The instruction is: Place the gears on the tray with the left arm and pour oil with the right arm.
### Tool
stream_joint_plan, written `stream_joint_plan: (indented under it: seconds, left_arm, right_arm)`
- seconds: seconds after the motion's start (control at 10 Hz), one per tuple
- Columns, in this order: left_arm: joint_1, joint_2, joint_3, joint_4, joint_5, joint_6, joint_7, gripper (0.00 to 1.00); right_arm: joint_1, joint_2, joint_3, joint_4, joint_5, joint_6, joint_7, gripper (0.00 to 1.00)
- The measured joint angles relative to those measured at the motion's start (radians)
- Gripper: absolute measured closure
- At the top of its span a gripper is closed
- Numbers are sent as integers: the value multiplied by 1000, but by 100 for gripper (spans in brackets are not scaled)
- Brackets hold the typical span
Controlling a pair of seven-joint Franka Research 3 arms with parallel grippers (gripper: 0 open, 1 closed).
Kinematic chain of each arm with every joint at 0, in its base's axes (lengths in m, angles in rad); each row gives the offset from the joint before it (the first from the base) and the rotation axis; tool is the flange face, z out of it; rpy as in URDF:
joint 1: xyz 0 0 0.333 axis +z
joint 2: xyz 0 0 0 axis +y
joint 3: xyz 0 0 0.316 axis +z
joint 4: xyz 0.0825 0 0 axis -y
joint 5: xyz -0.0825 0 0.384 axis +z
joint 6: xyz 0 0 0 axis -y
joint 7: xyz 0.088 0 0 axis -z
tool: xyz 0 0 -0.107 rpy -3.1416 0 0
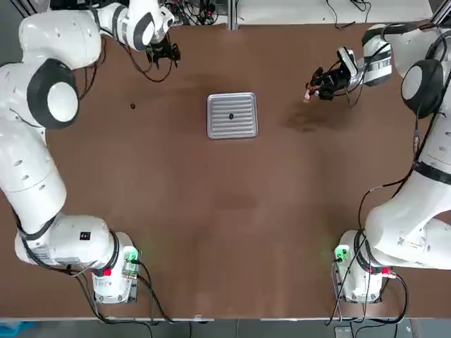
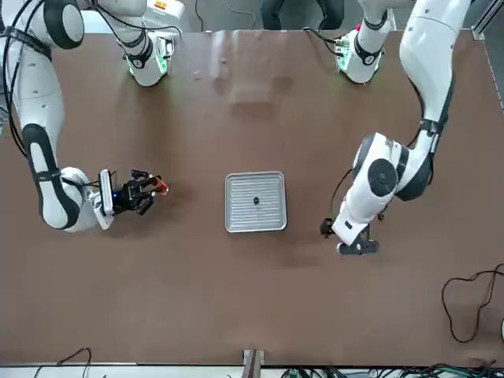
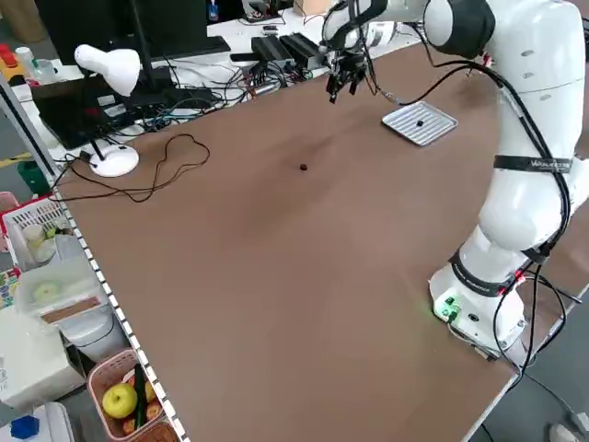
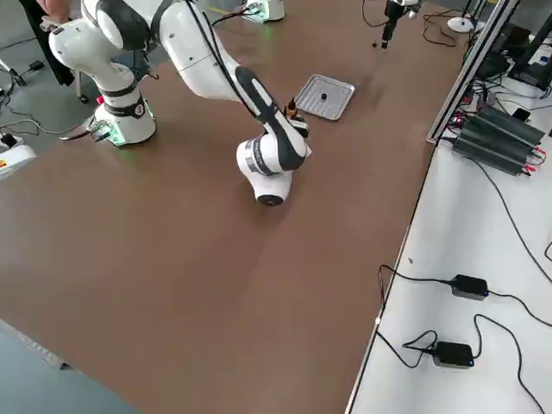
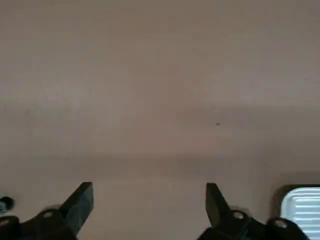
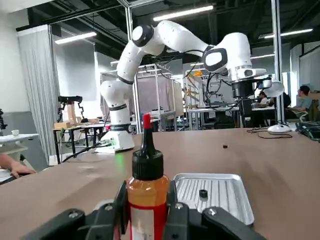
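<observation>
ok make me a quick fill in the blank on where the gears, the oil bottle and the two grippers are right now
1. One gear lies on the ribbed ____.
2. The other gear lies on the bare ____.
3. The oil bottle is clamped in the ____ gripper.
4. The left gripper hangs over the table with its jaws ____.

Missing words: tray; table; right; open

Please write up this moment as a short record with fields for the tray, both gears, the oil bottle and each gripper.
tray: ribbed silver square at mid-table
gear on tray: lying near the tray's centre
gear on table: loose on the bare tabletop on the left arm's side, apart from the tray
oil bottle: upright, red nozzle up, clamped in the right gripper
right gripper: shut on the oil bottle, beside the tray on the right arm's side, not over it
left gripper: open and empty, raised over the far left part of the table
</observation>
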Motion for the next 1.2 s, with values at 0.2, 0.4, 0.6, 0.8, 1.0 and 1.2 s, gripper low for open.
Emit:
stream_joint_plan:
  seconds: [0.2, 0.4, 0.6, 0.8, 1.0, 1.2]
  left_arm:
    - [164, -32, -40, -63, 0, 1, 164, 1]
    - [299, -43, -49, -118, 0, 56, 304, 1]
    - [370, -48, -50, -234, 0, 230, 344, 1]
    - [390, -49, -50, -341, 23, 366, 344, 1]
    - [397, -53, -49, -380, 62, 377, 340, 1]
    - [400, -52, -48, -403, 112, 377, 331, 1]
  right_arm:
    - [26, 0, 0, 5, 2, 1, 0, 68]
    - [46, 0, -1, 10, 2, 2, 0, 68]
    - [64, 0, -2, 28, -4, 2, 0, 68]
    - [70, 0, -2, 29, -5, 2, 0, 68]
    - [79, 0, -2, 27, -5, 4, 0, 68]
    - [113, 2, -2, 23, -5, 25, 0, 68]
